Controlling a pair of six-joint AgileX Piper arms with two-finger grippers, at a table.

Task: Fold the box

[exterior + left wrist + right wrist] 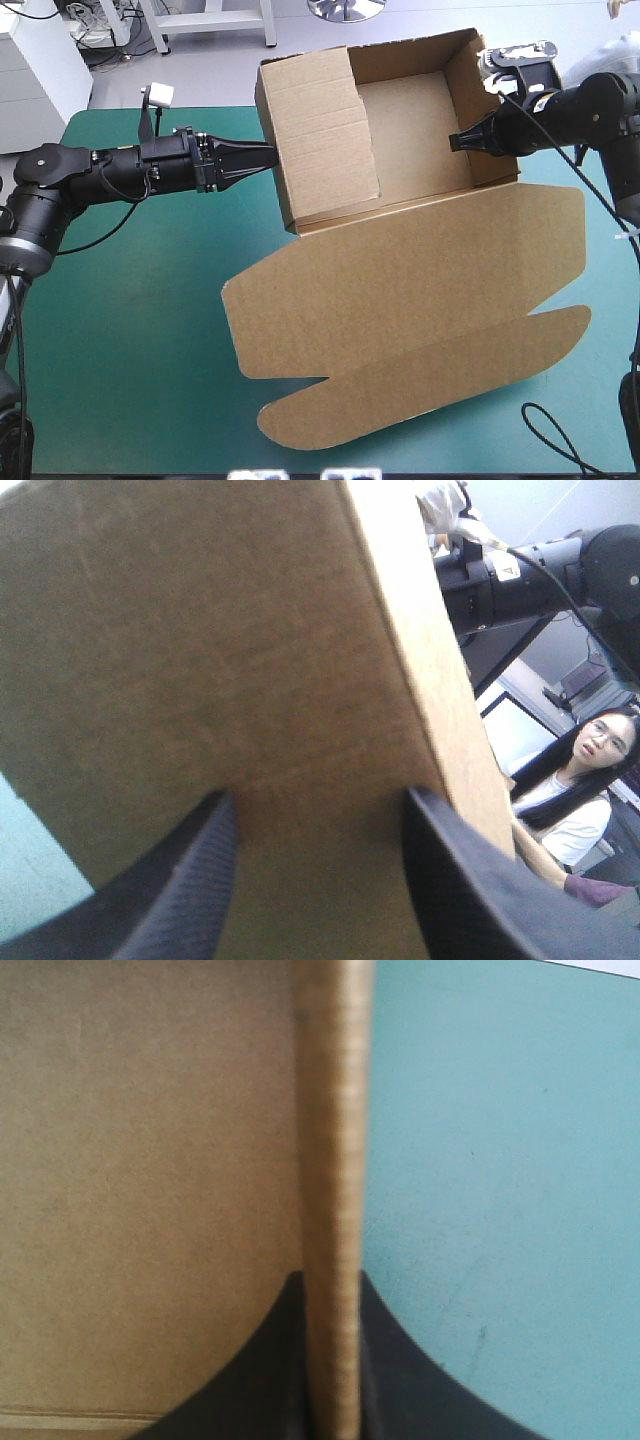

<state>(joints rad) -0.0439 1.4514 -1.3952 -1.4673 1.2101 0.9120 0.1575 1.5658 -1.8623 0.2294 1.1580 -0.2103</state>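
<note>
The brown box (400, 270) stands as an open tray at the far middle of the table, its lid (420, 310) lying flat toward the front. My left gripper (262, 157) is open against the outside of the tray's left wall (320, 140). In the left wrist view its fingers (190, 880) stand apart with the wall (200, 660) filling the space ahead. My right gripper (462, 140) is shut on the tray's right wall (480, 110). In the right wrist view the wall's edge (335, 1160) runs up between the right gripper's (332, 1290) black fingers, with the tray's inside to one side.
Bare teal-green cover (120, 330) lies at the left and front left of the box. A black cable (560, 430) loops on the table at the front right corner. The box's lid reaches close to the table's front edge.
</note>
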